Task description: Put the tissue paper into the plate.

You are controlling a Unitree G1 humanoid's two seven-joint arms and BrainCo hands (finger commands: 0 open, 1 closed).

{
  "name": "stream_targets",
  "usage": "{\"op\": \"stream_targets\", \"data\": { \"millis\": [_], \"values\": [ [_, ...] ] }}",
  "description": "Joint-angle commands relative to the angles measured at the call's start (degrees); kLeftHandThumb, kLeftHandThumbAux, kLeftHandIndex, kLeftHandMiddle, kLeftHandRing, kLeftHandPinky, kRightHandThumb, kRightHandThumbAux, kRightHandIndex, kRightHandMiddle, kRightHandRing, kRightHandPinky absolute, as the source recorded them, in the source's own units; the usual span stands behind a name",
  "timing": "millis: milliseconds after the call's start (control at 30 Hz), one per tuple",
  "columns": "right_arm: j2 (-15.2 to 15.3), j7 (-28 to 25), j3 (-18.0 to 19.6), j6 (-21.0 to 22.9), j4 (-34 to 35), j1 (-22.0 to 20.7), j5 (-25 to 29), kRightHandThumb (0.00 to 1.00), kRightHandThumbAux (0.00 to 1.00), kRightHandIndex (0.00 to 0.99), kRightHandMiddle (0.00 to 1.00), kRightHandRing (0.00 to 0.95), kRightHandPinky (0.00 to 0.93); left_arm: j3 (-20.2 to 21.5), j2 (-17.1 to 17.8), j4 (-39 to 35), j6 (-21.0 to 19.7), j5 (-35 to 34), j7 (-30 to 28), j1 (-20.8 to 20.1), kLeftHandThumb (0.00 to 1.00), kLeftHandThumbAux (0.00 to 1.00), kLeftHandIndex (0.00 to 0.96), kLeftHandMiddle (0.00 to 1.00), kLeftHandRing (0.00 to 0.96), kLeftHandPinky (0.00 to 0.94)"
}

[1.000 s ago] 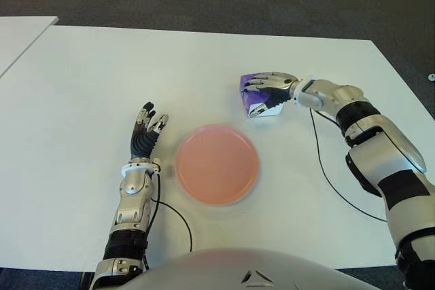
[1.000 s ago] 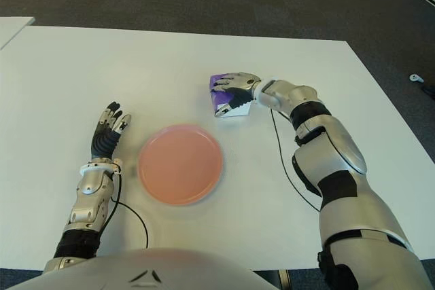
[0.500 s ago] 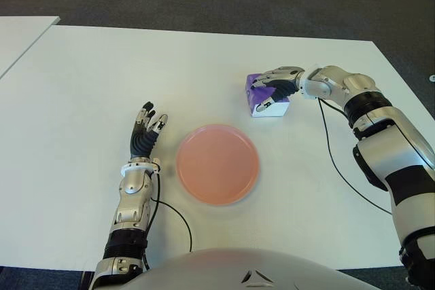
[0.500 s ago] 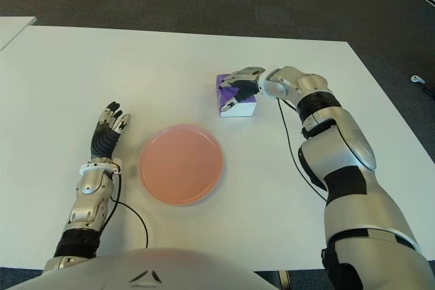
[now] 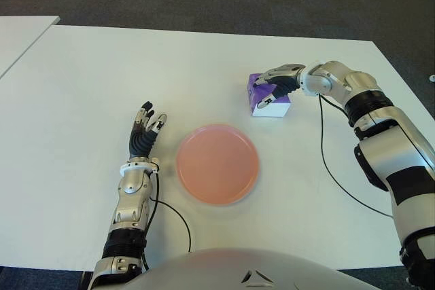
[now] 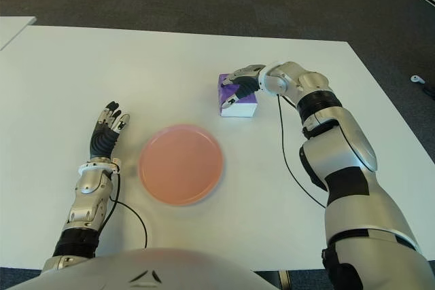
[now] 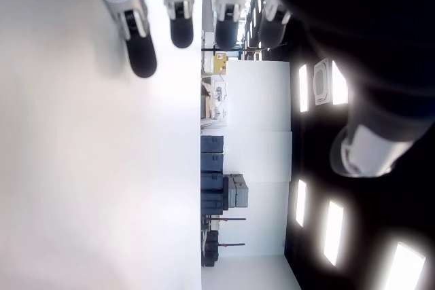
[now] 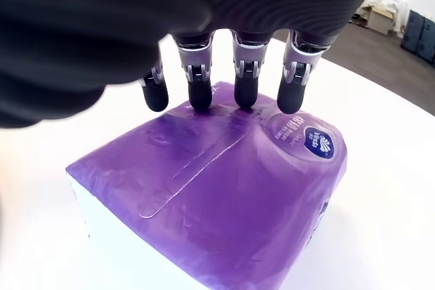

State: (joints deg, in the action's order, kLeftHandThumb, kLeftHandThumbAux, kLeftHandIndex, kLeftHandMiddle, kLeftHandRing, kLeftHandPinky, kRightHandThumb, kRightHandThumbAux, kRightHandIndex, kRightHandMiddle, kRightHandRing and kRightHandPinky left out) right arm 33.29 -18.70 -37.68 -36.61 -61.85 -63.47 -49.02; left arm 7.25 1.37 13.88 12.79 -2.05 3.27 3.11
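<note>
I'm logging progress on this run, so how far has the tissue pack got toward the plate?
Done: the right hand has reached the purple tissue pack, fingertips on its top. In hand: the grasp; the pack sits on the white table, not lifted. Left: closing on it, carrying it to the empty pink plate, releasing. The left hand is idle left of the plate.

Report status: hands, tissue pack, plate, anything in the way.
Right hand fingers on tissue pack, not lifted. Left hand open, idle left of plate. Plate empty; path clear.

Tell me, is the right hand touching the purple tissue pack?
Touching. The right wrist view shows the right hand's fingertips pressing onto the purple tissue pack.
</note>
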Motion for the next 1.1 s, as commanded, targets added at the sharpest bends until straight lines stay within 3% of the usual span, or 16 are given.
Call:
{"op": "stream_targets", "data": {
  "millis": [33, 633, 1100],
  "values": [
    [0.18, 1.15, 0.09, 1.12, -0.09, 1.53, -0.02, 0.445, 0.150, 0.000, 0.000, 0.000, 0.000, 0.02, 0.05, 1.52, -2.06, 0.68, 0.63, 1.15, 0.000, 0.530, 0.000, 0.000, 0.000, 0.000],
    [-0.97, 11.38, 0.99, 1.70, -3.38, 2.92, 0.09, 0.412, 0.166, 0.000, 0.000, 0.000, 0.000, 0.50, -0.13, 1.80, -1.31, 1.26, 0.95, 1.28, 0.000, 0.541, 0.000, 0.000, 0.000, 0.000],
    [-4.21, 19.68, 0.72, 4.80, -9.54, 4.21, 0.25, 0.389, 0.175, 0.000, 0.000, 0.000, 0.000, 0.65, 0.14, 1.77, -1.85, 1.28, 0.70, 1.45, 0.000, 0.534, 0.000, 0.000, 0.000, 0.000]
  ]
}}
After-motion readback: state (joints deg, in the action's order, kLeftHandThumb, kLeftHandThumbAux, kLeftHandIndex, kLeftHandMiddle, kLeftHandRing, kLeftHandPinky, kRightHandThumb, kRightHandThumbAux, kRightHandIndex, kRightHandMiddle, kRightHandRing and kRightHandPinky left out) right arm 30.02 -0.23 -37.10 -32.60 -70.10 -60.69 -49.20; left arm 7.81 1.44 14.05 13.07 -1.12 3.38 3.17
